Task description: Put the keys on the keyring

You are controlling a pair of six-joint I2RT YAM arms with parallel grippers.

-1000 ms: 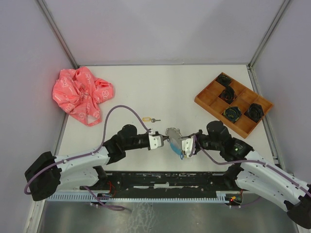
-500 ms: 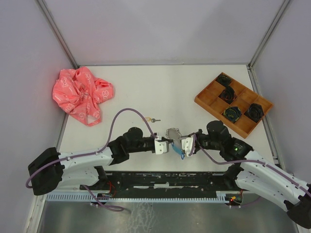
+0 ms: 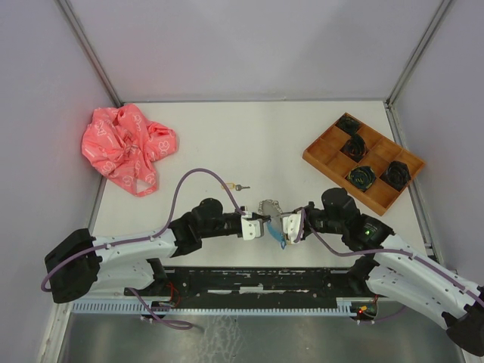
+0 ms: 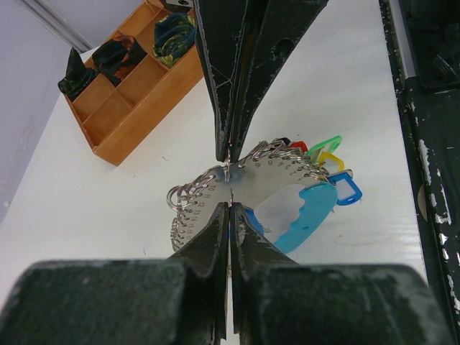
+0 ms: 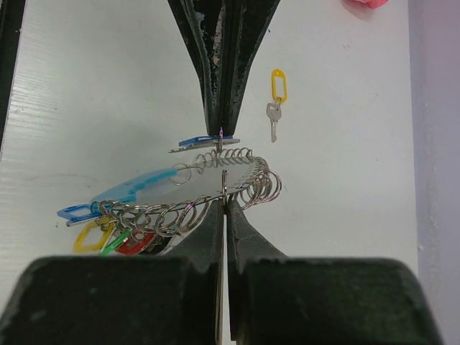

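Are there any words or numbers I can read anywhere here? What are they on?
No text can be read anywhere.
On the pink plastic bag: pale printed marks, too blurred to read.
On the yellow tag of the loose key: looks blank.
On the tags of the keyring: no writing visible.
On the wooden tray: no label visible.

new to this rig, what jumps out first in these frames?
Both arms meet at the table's near edge, the left gripper and right gripper pinched shut from opposite sides on a silver cluster of metal key rings hung with coloured plastic tags. Just beyond it lies a small loose key on a yellow tag. A crumpled pink plastic bag sits far left, and a wooden compartment tray far right.
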